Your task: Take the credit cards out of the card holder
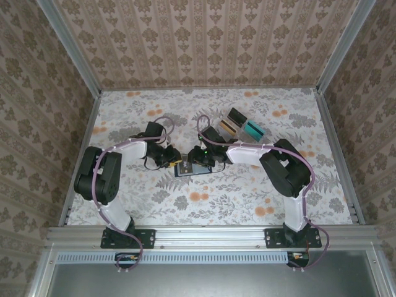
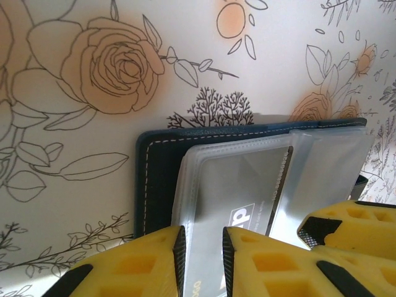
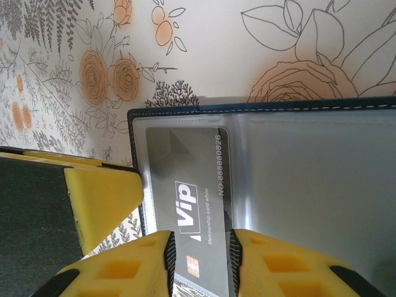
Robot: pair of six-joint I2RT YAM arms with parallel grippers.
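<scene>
- Two arms meet over the card holder (image 1: 190, 169), which lies open and flat near the middle of the table (image 1: 278, 185), well short of the far edge.
- Card holder, outer cover (image 2: 158, 185): dark navy with a line of pale stitching just inside its edge. Inside it carries clear plastic sleeves (image 3: 309, 179), glossy and grey under the light; in the left wrist view several sleeves overlap like leaves.
- Contents: one sleeve holds a grey card (image 3: 192, 179) with a small orange chip patch at its near end. The same grey card (image 2: 247, 192) shows through the plastic in the left wrist view.
- Writing on the grey card, right wrist view: "Vip" in a white outlined box, "NO.888880826" along one long edge, and small print beginning "Membership card". In the left wrist view its white mark is partly hidden and unreadable.
- Left gripper (image 1: 168, 158): yellow fingers stand narrowly apart (image 2: 203, 247) at the near edge of the sleeves. Whether they pinch the plastic cannot be told.
- Right gripper (image 1: 210, 159): yellow fingers (image 3: 201, 253) stand either side of the grey card's near end, its face showing in the gap. A grasp cannot be confirmed.
- Tan, dark and teal pieces (image 1: 238, 122) sit together near the far edge, apart from the card holder; they are too small to identify.
</scene>
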